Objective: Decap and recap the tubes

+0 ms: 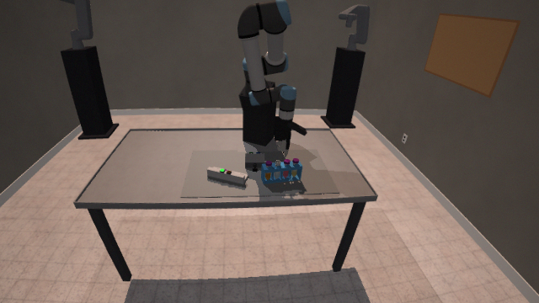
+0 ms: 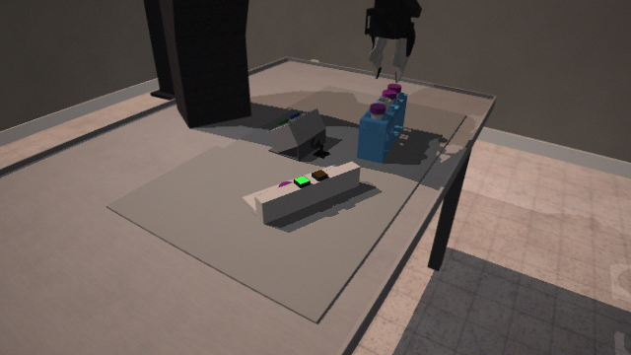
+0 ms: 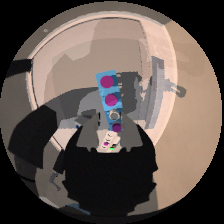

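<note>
Exterior view: gripper (image 1: 285, 155) (image 2: 387, 78) (image 3: 110, 112) partly open, nothing in it, above the far end of the blue rack (image 1: 281, 181) (image 2: 371, 140) (image 3: 99, 79). Caps on tube 1 (image 1: 296, 161) (image 2: 393, 88) (image 3: 107, 81), tube 2 (image 1: 286, 162) (image 2: 389, 94) (image 3: 111, 100) and tube 4 (image 1: 269, 163) (image 2: 378, 108) (image 3: 116, 128); can't tell how tight. Tube 3 (image 1: 277, 173) (image 2: 385, 101) (image 3: 114, 116) uncapped, in the rack. One purple cap (image 2: 285, 184) (image 3: 106, 144) in the cap tray (image 1: 236, 178) (image 2: 315, 197), mostly hidden behind its wall. Green lamp (image 1: 222, 170) (image 2: 302, 180) (image 3: 112, 149) lit, amber lamp (image 1: 229, 172) (image 2: 319, 175) dark.

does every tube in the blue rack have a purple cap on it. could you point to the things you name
No, one uncapped tube (image 1: 277, 162) (image 2: 385, 102) (image 3: 114, 116) shows a bare, pale mouth between capped ones in the blue rack (image 1: 281, 181) (image 2: 371, 140) (image 3: 116, 89).
</note>
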Robot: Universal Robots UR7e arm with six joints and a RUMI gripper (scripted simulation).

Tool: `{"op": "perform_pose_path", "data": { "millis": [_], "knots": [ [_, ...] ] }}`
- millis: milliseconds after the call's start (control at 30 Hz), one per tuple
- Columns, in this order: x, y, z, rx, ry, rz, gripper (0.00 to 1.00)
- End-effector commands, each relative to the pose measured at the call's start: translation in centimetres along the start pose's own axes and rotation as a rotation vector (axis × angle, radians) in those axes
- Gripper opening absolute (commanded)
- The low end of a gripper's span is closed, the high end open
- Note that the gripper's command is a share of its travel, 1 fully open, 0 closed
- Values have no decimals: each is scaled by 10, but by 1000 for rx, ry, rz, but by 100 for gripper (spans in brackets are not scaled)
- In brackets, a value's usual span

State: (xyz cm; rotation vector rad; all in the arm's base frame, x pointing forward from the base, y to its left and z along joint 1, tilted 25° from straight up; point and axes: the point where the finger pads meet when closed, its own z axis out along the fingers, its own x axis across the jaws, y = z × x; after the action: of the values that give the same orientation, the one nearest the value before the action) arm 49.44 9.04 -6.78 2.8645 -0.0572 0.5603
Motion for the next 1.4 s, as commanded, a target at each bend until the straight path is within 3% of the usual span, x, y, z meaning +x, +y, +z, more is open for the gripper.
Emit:
{"op": "perform_pose_path", "data": {
  "millis": [0, 300, 367, 433, 633, 767, 933, 1133, 1367],
  "knots": [
    [-3, 24, -1, 13, 5, -257, 29],
    [-10, 74, 0, 12, 8, -753, 29],
    [-10, 74, 0, 12, 8, -753, 29],
    [-12, 90, 0, 11, 9, -923, 29],
    [-17, 123, 1, 10, 11, -1199, 29],
    [-21, 156, 1, 10, 11, -1199, 29],
    [-24, 173, 1, 10, 11, -1199, 29],
    [-30, 222, 2, 10, 11, -1199, 29],
    [-36, 264, 3, 10, 11, -1200, 29]
  ]
}}
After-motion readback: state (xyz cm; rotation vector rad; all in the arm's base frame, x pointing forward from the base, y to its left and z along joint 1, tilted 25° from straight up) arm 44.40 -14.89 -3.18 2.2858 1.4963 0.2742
